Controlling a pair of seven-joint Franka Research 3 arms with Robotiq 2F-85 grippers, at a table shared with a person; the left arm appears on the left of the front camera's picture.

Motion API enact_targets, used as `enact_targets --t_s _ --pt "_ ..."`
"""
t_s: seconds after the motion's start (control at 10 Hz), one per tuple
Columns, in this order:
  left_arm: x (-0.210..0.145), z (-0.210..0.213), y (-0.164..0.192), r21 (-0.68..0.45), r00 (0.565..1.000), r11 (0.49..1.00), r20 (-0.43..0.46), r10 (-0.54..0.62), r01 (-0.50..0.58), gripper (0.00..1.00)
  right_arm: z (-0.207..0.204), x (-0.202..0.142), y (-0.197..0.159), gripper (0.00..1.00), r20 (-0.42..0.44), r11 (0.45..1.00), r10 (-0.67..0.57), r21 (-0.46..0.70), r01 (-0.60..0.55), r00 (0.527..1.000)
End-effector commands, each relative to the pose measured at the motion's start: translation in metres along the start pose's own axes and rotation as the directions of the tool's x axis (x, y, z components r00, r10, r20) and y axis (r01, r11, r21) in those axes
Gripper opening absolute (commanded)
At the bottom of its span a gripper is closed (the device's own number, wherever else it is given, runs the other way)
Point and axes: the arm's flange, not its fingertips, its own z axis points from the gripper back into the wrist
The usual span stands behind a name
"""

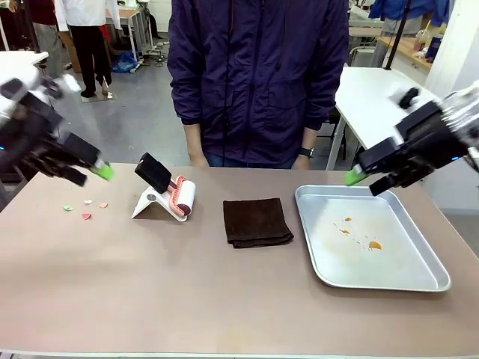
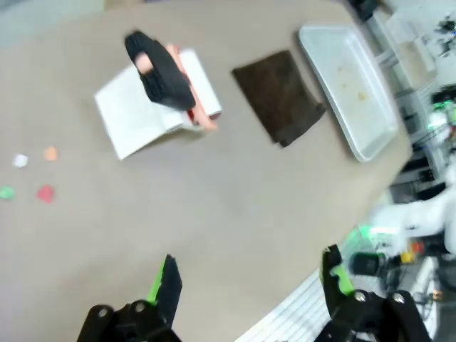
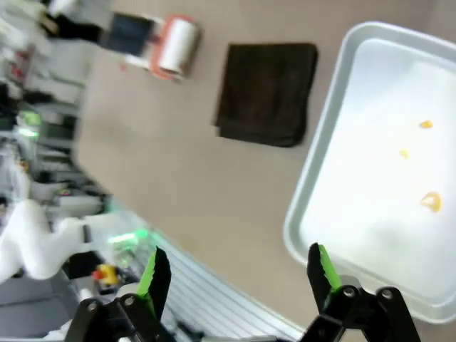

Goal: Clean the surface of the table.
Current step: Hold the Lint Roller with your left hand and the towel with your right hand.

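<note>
- my table (image 1: 187,299): brownish top, with a folded dark cloth (image 1: 257,221) on it
- silver tray (image 1: 397,262) just right of the cloth
- lint roller (image 1: 183,198) left of the cloth, paper scraps (image 1: 86,215) further left

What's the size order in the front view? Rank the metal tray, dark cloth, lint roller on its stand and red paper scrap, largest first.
1. metal tray, clearly largest.
2. dark cloth.
3. lint roller on its stand, close to the cloth, so this pair is unsure.
4. red paper scrap, by far smallest.

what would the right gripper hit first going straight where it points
Likely the right gripper meets bare table between dark cloth and tray, near the tray's rim; depth unclear.
</note>
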Motion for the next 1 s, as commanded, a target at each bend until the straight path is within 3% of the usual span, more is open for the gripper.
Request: enact_targets --t_s 0.0,0.3,0.5,0.9 --pt "-0.023 0.033 0.046 -0.164 0.993 0.985 0.103 0.061 -0.044 1.00 0.025 -0.040 -0.045 1.00 0.068 0.969 -0.122 0.222 0.104 0.990" --pt "-0.071 0.065 0.124 -0.339 0.955 0.928 0.189 0.228 -0.155 1.00 0.057 -0.070 -0.114 1.00 0.151 0.894 -0.301 0.387 0.224 0.942" --pt "-0.101 0.066 0.157 -0.437 0.888 0.870 0.271 0.370 -0.229 1.00 0.066 -0.082 -0.172 1.00 0.160 0.824 -0.424 0.477 0.306 0.891" --pt "-0.140 0.046 0.165 -0.494 0.780 0.809 0.348 0.520 -0.319 1.00 0.069 -0.107 -0.238 1.00 0.202 0.748 -0.551 0.551 0.371 0.810"
